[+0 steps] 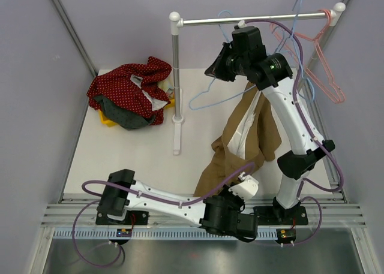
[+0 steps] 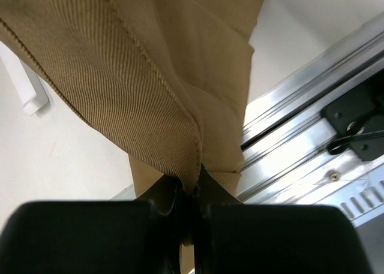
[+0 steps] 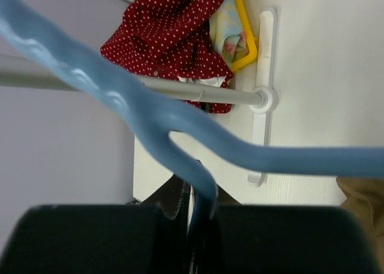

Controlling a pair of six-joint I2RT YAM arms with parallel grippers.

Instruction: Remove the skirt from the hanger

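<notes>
Currently the skirt (image 1: pixel 247 136), judged soft and light, is hung below the rail (image 1: pixel 252 20) on the hanger (image 3: pixel 288 160). Its stitched hem, likely the firmest hold, is pinched by the left gripper (image 2: pixel 191 193); the hanger is clamped by the right gripper (image 3: pixel 197 197).

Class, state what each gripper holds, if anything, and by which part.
Left gripper: shut on the tan skirt, at its stitched edge. Right gripper: shut on the blue hanger, on the branch just below its fork.
</notes>
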